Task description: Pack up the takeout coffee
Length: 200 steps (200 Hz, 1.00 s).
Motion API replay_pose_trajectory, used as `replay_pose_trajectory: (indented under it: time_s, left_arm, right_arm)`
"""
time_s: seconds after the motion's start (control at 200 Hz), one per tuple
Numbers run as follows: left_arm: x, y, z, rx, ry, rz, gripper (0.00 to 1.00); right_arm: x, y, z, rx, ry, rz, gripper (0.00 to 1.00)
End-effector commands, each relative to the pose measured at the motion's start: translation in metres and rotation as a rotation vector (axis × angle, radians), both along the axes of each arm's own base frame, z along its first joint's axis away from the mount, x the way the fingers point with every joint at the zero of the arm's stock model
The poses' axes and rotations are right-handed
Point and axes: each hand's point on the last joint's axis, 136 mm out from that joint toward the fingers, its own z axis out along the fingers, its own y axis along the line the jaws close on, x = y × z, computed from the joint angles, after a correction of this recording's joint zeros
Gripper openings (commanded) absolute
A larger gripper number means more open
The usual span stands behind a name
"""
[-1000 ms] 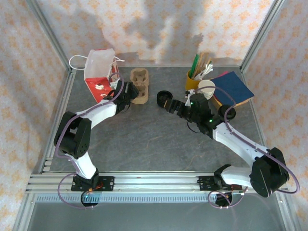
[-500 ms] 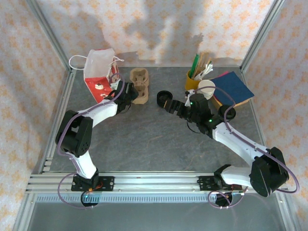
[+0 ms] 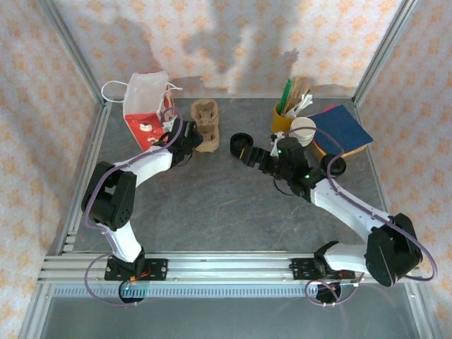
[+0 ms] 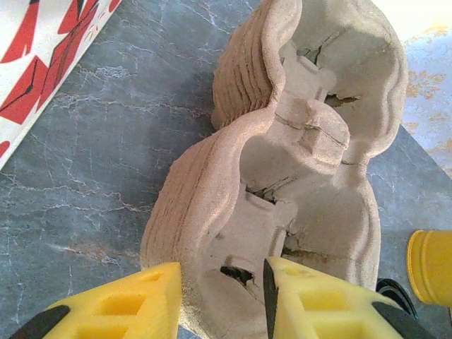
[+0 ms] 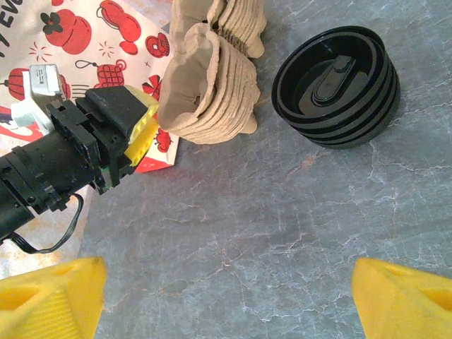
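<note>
The coffee cup, dark with a black lid, stands on the right side of the grey surface. It is just beside the right arm's forearm and near the front edge of a blue pad. A white cup sits near it on the left, with a yellow cup of sticks behind that.

The right pincer is spread wide and holds nothing. It hovers over bare surface, well apart from the coffee. A stack of black lids lies upturned ahead of it.

Left of the lids is a stack of brown pulp cup carriers. The left pincer straddles the near wall of that stack, with one yellow finger outside and the other in a cup well. The gap is narrow, but I cannot tell whether the fingers actually press the wall. A red and white bag stands beside the carriers at the far left.
</note>
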Motion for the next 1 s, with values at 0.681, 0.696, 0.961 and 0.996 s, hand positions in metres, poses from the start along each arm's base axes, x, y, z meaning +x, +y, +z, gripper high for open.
replay_pose_trajectory:
  time_s: [0.681, 0.696, 0.961, 0.996]
  left_arm:
    - [-0.001, 0.002, 0.027, 0.014, -0.044, 0.006, 0.50]
    - [-0.001, 0.002, 0.027, 0.013, -0.043, 0.007, 0.50]
    - [0.004, 0.000, 0.015, 0.008, -0.019, 0.008, 0.53]
    - [0.004, -0.001, 0.014, 0.006, -0.018, 0.007, 0.53]
  right_arm:
    - [0.107, 0.101, 0.014, 0.001, -0.026, 0.048, 0.83]
    - [0.108, 0.101, 0.015, 0.000, -0.028, 0.047, 0.83]
    - [0.109, 0.096, 0.015, -0.016, -0.034, 0.029, 0.83]
    - [0.109, 0.095, 0.016, -0.019, -0.036, 0.026, 0.83]
